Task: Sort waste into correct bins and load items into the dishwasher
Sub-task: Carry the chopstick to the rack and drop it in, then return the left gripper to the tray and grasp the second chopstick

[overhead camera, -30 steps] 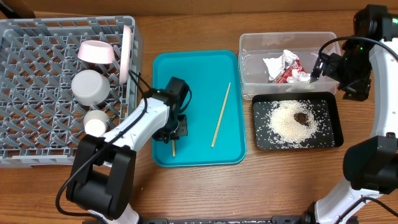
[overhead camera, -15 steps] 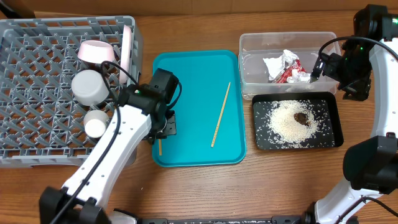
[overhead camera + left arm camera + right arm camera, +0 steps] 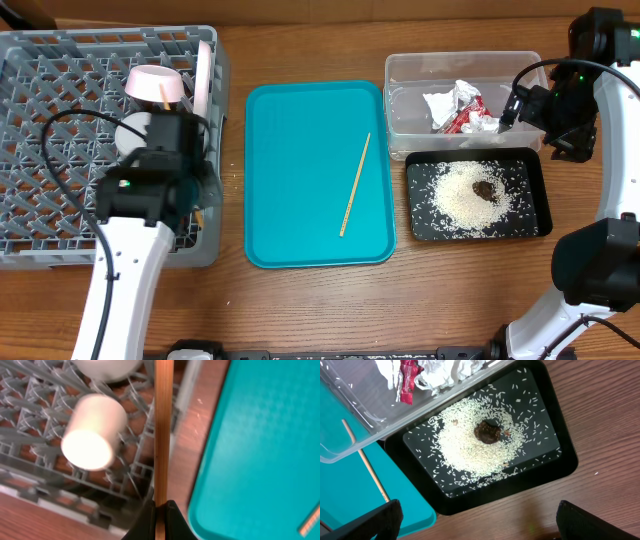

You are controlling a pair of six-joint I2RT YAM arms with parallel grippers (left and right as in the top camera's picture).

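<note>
My left gripper (image 3: 188, 200) is shut on a wooden chopstick (image 3: 162, 435) and holds it over the right edge of the grey dish rack (image 3: 60, 90). The left wrist view shows its jaws (image 3: 162, 515) and a small white cup (image 3: 92, 432) lying in the rack. The rack also holds a white bowl (image 3: 155, 85) and an upright plate (image 3: 203, 85). The second chopstick (image 3: 355, 185) lies on the teal tray (image 3: 300, 150). My right gripper (image 3: 480, 525) is open and empty, above the table beside the black tray (image 3: 555, 467), which holds rice (image 3: 470, 445) and a brown lump (image 3: 487, 432).
The clear tub (image 3: 400, 70) at the back right holds the red-and-white wrapper (image 3: 462, 120) and crumpled white paper (image 3: 445, 100). The black tray (image 3: 530, 225) sits just in front of it. My left arm hides part of the rack's right side.
My left arm has moved left from the teal tray to the rack's right edge, carrying the chopstick with it. The right arm has not moved.
</note>
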